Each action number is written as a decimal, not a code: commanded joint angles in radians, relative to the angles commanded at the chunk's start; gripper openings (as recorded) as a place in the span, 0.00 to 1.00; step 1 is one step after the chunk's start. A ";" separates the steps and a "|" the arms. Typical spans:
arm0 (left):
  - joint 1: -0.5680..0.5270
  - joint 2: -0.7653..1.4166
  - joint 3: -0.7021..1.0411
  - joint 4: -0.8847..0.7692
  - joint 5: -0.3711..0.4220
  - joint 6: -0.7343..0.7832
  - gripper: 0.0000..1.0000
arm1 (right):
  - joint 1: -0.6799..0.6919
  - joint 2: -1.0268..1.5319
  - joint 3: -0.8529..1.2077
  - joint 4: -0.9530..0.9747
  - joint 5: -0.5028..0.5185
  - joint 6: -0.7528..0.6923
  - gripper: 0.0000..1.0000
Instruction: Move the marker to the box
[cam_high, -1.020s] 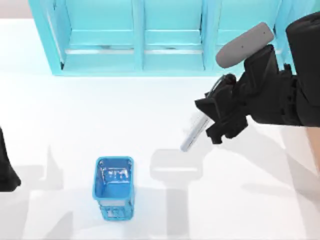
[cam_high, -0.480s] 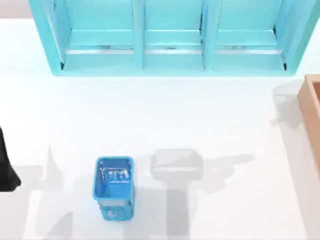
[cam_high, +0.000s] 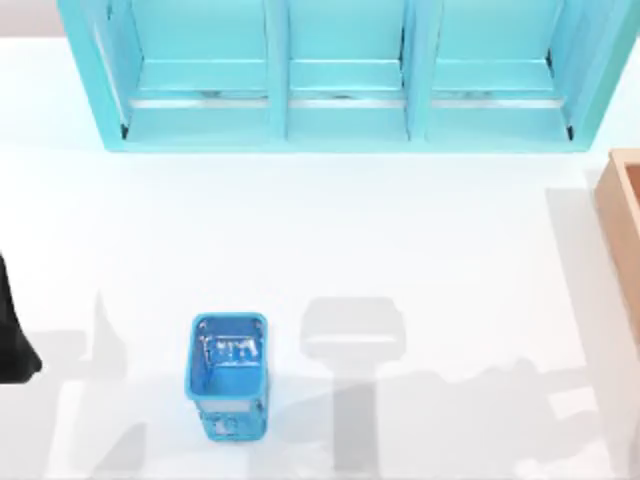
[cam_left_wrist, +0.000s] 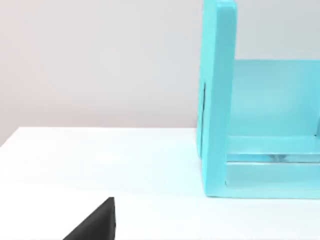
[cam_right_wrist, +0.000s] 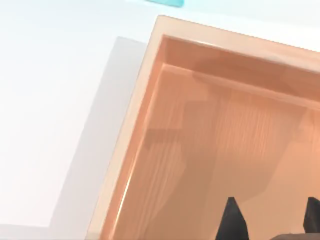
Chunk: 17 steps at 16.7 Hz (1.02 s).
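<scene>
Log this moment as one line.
right end effector: above box interior, open | left arm: parked, top view's left edge

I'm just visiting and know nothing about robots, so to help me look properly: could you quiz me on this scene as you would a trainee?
1. True or false: the left arm sits parked at the right edge of the table.
2. The right gripper, fingertips apart, hangs over: A) a plate, B) the box, C) a sink.
3. Fill in: the blue basket stands nearer the table's ____ side.

Key: 1 false; 2 B; 3 left.
</scene>
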 joint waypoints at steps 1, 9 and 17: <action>0.000 0.000 0.000 0.000 0.000 0.000 1.00 | 0.000 0.000 0.000 0.000 0.000 0.000 0.00; 0.000 0.000 0.000 0.000 0.000 0.000 1.00 | 0.032 0.015 -0.099 0.118 0.021 0.026 0.00; 0.000 0.000 0.000 0.000 0.000 0.000 1.00 | 0.066 0.032 -0.228 0.283 0.039 0.059 0.00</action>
